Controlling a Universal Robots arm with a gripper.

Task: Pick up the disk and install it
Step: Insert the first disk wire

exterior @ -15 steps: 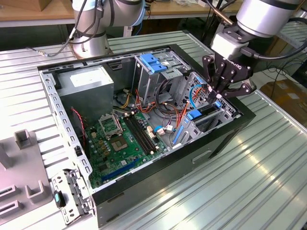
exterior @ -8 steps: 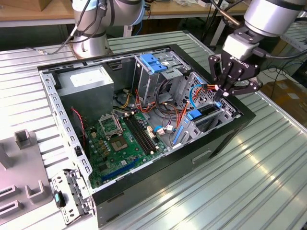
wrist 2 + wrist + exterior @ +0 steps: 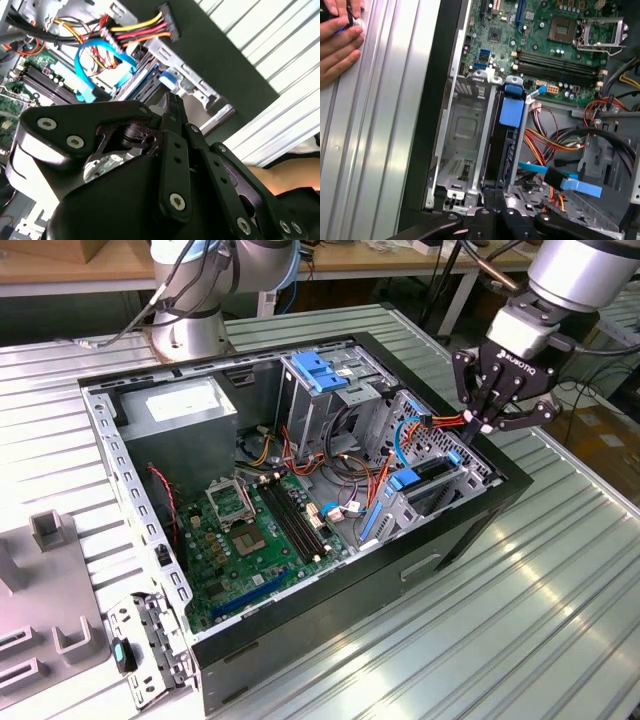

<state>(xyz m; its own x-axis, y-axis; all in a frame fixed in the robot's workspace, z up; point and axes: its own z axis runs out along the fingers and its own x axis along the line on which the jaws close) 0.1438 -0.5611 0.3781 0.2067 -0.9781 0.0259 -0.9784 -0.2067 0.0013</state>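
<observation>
Standing by, I saw a short line of white lettering on the gripper, and a white sticker on the grey power-supply box bore print too small to read.

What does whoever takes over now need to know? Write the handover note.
The gripper is shut, nothing seen in it, above the drive cage at the exterior view's right.
The disk stands in the cage's slot, blue tab toward the motherboard.
Done: disk appears picked up and slotted.
Left: confirm full seating; unclear from here.
A person's hand rests on the table beside the case.
</observation>
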